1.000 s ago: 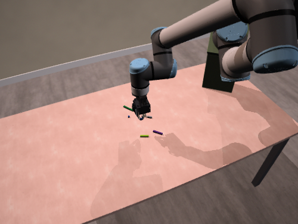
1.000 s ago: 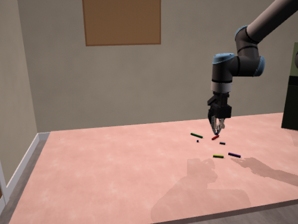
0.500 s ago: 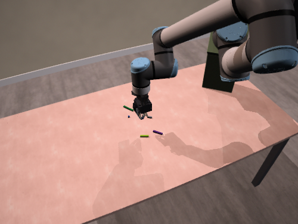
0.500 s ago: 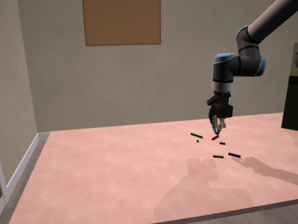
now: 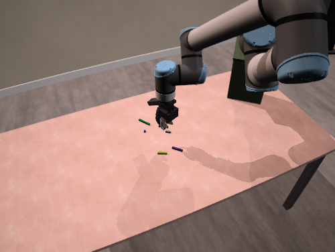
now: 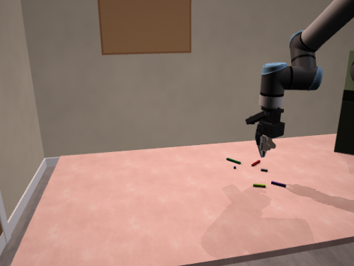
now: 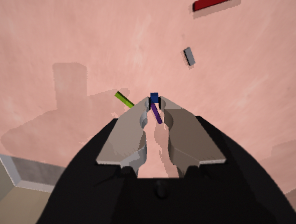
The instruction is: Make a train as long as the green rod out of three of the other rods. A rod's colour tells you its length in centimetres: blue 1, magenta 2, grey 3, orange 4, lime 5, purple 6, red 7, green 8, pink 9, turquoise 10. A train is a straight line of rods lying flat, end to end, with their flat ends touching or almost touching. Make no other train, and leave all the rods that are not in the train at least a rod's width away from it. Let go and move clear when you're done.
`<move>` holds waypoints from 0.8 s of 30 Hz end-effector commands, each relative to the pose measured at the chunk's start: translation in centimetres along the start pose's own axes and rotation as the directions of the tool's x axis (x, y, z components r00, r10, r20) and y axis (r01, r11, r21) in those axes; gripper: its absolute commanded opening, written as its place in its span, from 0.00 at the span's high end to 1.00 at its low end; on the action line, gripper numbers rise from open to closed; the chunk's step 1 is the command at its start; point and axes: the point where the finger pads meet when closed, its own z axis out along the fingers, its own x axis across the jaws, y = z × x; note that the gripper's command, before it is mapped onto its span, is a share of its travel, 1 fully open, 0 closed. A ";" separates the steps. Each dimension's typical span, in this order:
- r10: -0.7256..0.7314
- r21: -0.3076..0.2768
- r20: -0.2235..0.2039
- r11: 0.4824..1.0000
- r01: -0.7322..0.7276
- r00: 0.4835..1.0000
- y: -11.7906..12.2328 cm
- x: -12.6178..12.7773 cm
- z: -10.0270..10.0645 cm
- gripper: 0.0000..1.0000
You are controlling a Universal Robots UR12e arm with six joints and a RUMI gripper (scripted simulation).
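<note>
Where the far long edge of the pink counter (image 5: 67, 174) (image 6: 124, 198) (image 7: 100, 40) runs along the wall, the green rod (image 5: 144, 122) (image 6: 233, 160) lies flat on that side of the surface, slanted to the edge. A loose blue rod (image 5: 145, 131) (image 6: 234, 168) sits just beside it, apart from it, on the side toward the counter's near long edge.

The gripper (image 5: 163, 128) (image 6: 262, 155) (image 7: 154, 98) hangs above the counter, tips down, its jaws clenched on a held blue rod (image 7: 154, 97), a short piece pinched right at the fingertips. From the right side, the arm (image 5: 228, 27) (image 6: 329, 25) reaches in over the counter's right end.

Below the gripper and closer to the far edge than the grey rod, the red rod (image 6: 255, 163) (image 7: 215, 4) lies at a slant; the top view hides it. The grey rod (image 5: 168, 132) (image 6: 264, 170) (image 7: 189, 56) lies flat between the red rod and the pair nearer the near edge.

That pair is the lime rod (image 5: 162, 153) (image 6: 259, 185) (image 7: 124, 99) and the purple rod (image 5: 177, 149) (image 6: 278, 184) (image 7: 157, 114), the purple toward the counter's right end and the lime toward its left end. Their neighbouring ends stand apart, and the 2 rods point along different lines. All 6 rods on the counter lie separate from each other.
</note>
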 end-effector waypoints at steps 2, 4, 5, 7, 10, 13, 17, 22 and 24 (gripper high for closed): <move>-0.171 -0.012 0.000 0.985 0.171 0.985 -0.1 1.5 -0.1 1.00; -0.208 -0.012 0.001 0.978 0.208 0.978 -0.1 1.8 -0.1 1.00; -0.221 -0.012 0.001 0.975 0.221 0.975 -0.1 1.9 -0.1 1.00; -0.240 -0.012 0.002 0.971 0.240 0.971 -0.1 2.1 -0.1 1.00; -0.248 -0.012 0.002 0.969 0.248 0.969 -0.1 2.1 -0.1 1.00; -0.249 -0.012 0.002 0.968 0.249 0.968 -0.1 2.2 -0.1 1.00; -0.249 -0.012 0.002 0.968 0.249 0.968 -0.1 2.2 -0.1 1.00; -0.249 -0.012 0.002 0.968 0.249 0.968 -0.1 2.2 -0.1 1.00; -0.249 -0.012 0.002 0.968 0.249 0.968 -0.1 2.2 -0.1 1.00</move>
